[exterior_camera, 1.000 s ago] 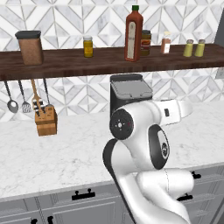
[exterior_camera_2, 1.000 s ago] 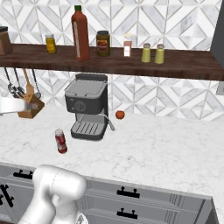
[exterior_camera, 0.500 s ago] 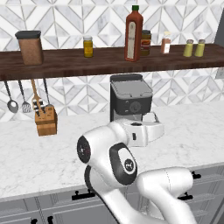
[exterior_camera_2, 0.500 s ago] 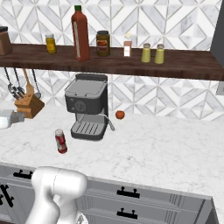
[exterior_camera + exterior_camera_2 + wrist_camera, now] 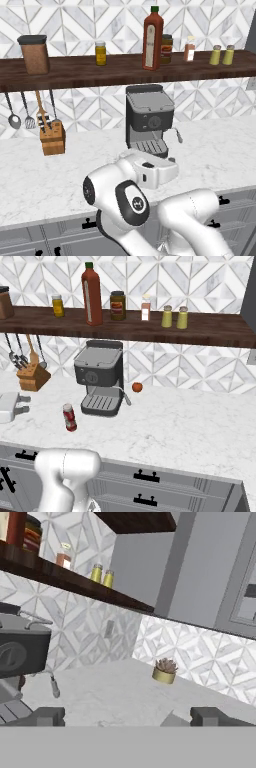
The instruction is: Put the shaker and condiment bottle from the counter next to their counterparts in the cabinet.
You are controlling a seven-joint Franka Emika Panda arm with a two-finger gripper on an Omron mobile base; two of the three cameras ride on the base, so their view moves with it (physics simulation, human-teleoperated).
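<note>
— Where is the condiment bottle (image 5: 69, 417)?

— On the counter (image 5: 190, 426), upright, white cap up, its long axis vertical. It stands just left of the coffee machine (image 5: 99, 377), near the counter's front edge.

— And the shaker?

— Two alike shakers (image 5: 174, 316) stand side by side on the cabinet (image 5: 215, 330), both upright, grey caps up, toward its right end. I cannot tell which is the one to move.

— What else is on that shelf?

— The tall red bottle (image 5: 92, 294) with the green cap, upright above the coffee machine. Just right of it a dark jar (image 5: 118, 305), then a small white-capped bottle (image 5: 145, 308), then the shakers. Far left, a small yellow jar (image 5: 58, 306) and a brown canister (image 5: 34, 54).

— Anything in the way on the counter?

— The coffee machine sits under the tall bottle, with a small orange-red fruit (image 5: 137, 387) beside it at the wall. A knife block (image 5: 33, 376) stands at the left, below hanging utensils (image 5: 21, 116). A small potted plant (image 5: 164, 671) sits far off to the right.

— The gripper (image 5: 128, 716)?

— Its fingers stand wide apart with nothing between them. It is high over the counter, in front of the coffee machine, well apart from the condiment bottle's cap.
</note>
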